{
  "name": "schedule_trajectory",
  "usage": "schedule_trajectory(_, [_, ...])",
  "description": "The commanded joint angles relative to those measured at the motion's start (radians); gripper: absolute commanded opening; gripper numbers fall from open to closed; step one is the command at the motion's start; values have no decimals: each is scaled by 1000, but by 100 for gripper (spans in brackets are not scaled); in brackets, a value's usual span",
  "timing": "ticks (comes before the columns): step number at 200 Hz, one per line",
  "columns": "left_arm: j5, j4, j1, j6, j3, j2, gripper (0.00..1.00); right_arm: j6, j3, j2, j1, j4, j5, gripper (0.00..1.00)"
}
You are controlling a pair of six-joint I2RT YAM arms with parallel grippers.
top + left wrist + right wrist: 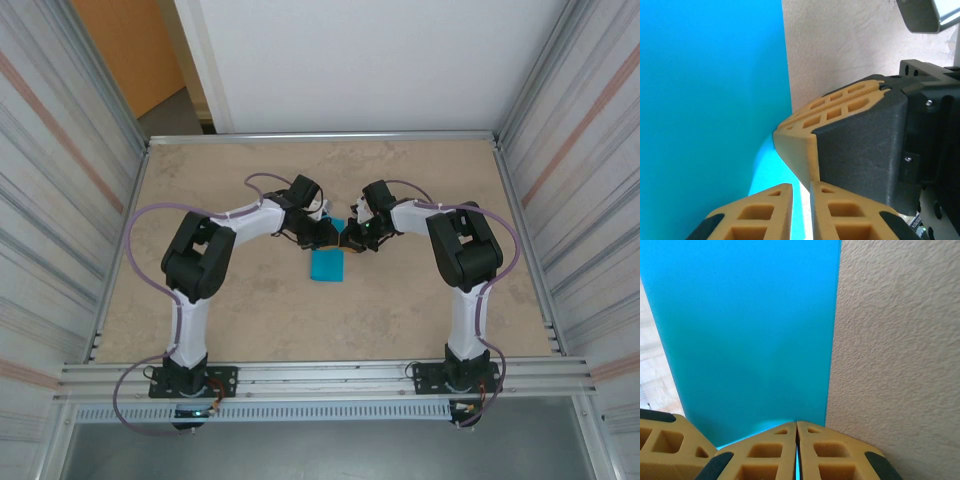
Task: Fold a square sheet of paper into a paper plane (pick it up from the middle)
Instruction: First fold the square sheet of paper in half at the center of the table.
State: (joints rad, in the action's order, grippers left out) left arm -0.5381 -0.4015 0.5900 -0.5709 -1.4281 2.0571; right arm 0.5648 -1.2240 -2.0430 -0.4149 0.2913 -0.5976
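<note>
At mid-frame in the top view, the teal sheet of paper [328,265] lies on the table [430,320], with both grippers meeting near the middle of its right edge. Left gripper [801,195] is part open beside that edge, the paper curling up beside its fingers. Right gripper [796,430] is clamped tight on the same edge.

The square sheet of paper [327,266] — plain teal, on the table [200,300] — right edge pinched
</note>
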Motion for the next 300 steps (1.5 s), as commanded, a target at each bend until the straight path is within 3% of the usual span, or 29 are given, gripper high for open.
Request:
schedule_trajectory(1, [8,-57,-6,23,-22,32,18,-21,52,-112,-16,147,185,11])
schedule_trajectory(133, [-29,-34,-80,49,67,75,15,-49,36,-146,-13,245,270,10])
schedule_trajectory(236, [-108,29,-244,61,227,-70,16,-57,20,-162,-9,282,305,10])
schedule_trajectory(267, [-172,102,-233,31,224,-135,16,-58,17,-157,-9,283,297,10])
schedule_trajectory(300, [-194,162,-161,1,184,-109,17,-58,14,-157,-8,281,292,10])
